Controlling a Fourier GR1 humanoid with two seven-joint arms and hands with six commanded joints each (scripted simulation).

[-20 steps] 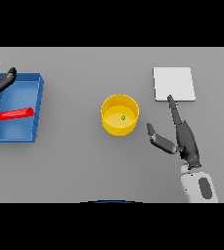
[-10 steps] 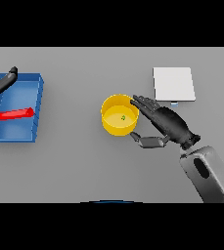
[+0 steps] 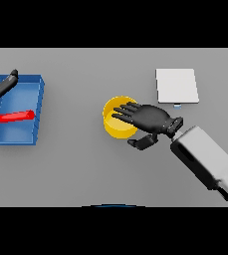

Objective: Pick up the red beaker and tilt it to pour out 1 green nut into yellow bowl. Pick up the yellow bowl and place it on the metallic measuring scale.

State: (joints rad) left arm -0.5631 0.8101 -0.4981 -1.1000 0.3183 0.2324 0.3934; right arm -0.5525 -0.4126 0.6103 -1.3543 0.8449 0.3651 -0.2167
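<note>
Right hand [image 3: 148, 119] hovers open, fingers spread over the yellow bowl [image 3: 116, 128] directly beneath them on the counter [image 3: 75, 169]; a shallow rim grip risks tipping it short of the measuring scale [image 3: 176, 85].

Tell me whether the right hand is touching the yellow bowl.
Cannot tell. In the head view the right hand overlaps the yellow bowl from above, so contact or a gap is not plain.

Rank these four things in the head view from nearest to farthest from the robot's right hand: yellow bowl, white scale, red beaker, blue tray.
1. Yellow bowl: directly under the fingers of the right hand.
2. White scale: beyond the hand, toward the right.
3. Blue tray: far left; its right wall comes first.
4. Red beaker: lying inside that tray, further left.
</note>
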